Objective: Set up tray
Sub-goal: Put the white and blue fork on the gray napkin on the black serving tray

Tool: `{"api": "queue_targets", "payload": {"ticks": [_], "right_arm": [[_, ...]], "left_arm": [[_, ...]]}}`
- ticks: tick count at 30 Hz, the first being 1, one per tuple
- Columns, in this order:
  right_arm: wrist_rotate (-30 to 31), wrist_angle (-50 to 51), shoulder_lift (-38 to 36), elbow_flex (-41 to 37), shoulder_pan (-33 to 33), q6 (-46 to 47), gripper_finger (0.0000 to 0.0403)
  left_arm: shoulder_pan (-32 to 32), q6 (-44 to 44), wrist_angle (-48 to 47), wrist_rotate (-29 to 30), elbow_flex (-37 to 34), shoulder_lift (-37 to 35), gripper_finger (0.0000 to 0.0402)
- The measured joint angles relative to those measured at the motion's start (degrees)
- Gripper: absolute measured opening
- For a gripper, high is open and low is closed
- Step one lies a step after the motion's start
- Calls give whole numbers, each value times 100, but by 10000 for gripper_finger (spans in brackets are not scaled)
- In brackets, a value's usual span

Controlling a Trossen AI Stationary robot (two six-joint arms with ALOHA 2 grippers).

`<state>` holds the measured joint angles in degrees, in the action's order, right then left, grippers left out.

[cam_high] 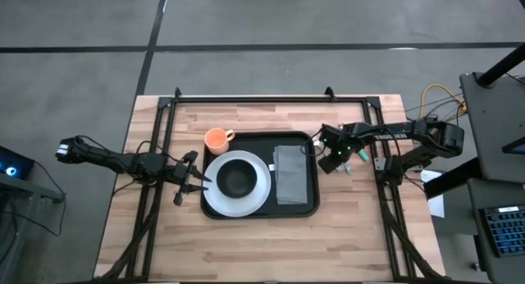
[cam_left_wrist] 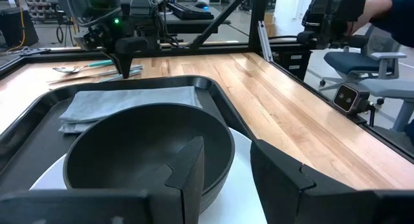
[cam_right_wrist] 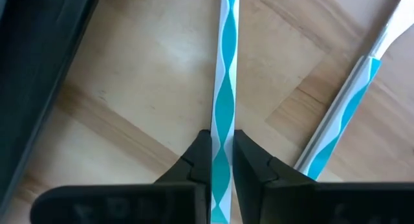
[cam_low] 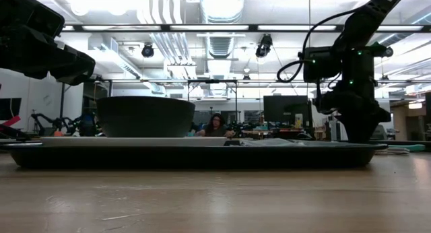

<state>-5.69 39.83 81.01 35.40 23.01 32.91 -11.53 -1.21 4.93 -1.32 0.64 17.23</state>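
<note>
Black tray [cam_high: 308, 203] at the centre of the wooden table [cam_high: 262, 251], long side running left to right. On the tray: white plate [cam_high: 215, 200] at its left end, carrying a black bowl [cam_high: 237, 180]; folded grey napkin [cam_high: 289, 174] on its right half. Orange cup [cam_high: 216, 139] on the tray, in the tray's far left corner. Left gripper [cam_high: 189, 180] at the tray's left edge, beside the plate, fingers [cam_left_wrist: 187, 172] parted and empty. Right gripper [cam_right_wrist: 222, 160] low over the table just right of the tray, fingers [cam_right_wrist: 200, 153] pressed against both sides of a teal-and-white utensil handle [cam_right_wrist: 224, 88]; a second teal-and-white handle [cam_right_wrist: 343, 111] lying nearby. Spoon [cam_left_wrist: 71, 68] among the cutlery beside the tray.
</note>
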Motion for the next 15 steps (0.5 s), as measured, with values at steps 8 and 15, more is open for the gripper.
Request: {"api": "queue_targets", "payload": {"ticks": [8,15], "right_arm": [[-105,2,-22,-7,189,495,24],[-36,39,-461,-26,274,1253,24]], "left_arm": [[-2,0,1,0,0,0,109],[-2,2,2,0,0,0,109]]}}
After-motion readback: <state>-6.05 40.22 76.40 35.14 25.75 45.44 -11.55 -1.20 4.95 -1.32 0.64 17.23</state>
